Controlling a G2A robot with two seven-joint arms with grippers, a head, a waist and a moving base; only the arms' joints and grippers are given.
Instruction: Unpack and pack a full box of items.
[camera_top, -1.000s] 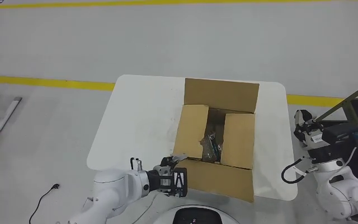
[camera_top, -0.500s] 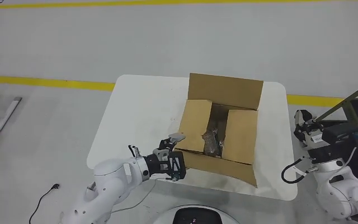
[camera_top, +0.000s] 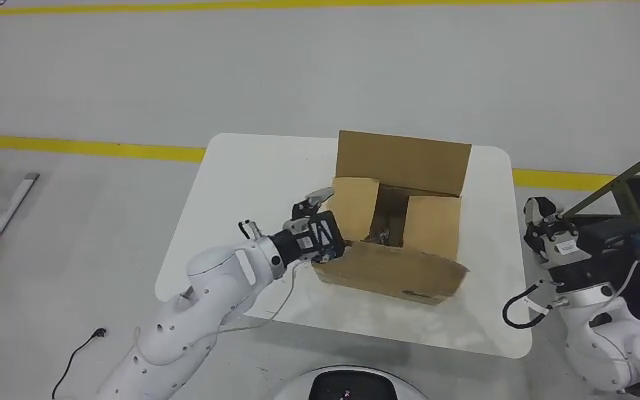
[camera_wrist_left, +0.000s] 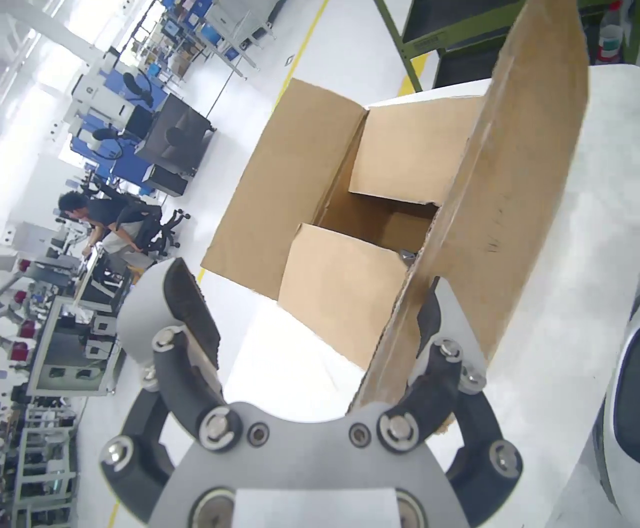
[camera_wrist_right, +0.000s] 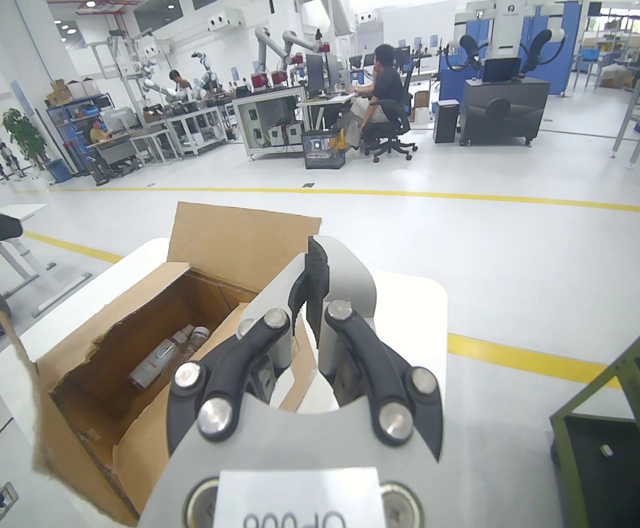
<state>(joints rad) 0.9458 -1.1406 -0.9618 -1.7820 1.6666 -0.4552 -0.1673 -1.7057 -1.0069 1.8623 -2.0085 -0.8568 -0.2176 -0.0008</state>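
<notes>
Cardboard box (camera_top: 432, 218) sits on the white table (camera_top: 240, 190), toward its right half. Its rear flap (camera_top: 404, 162) stands up and the two side flaps lean inward. The left gripper (camera_top: 318, 238) is at the box's near-left corner with its fingers spread wide. The edge of the raised near flap (camera_top: 400, 272) runs between them, against one finger (camera_wrist_left: 445, 320) but not clamped. Bottles (camera_wrist_right: 165, 355) lie on the box floor. The right gripper (camera_wrist_right: 312, 260) hangs beyond the table's right edge, its fingers pressed together on nothing.
</notes>
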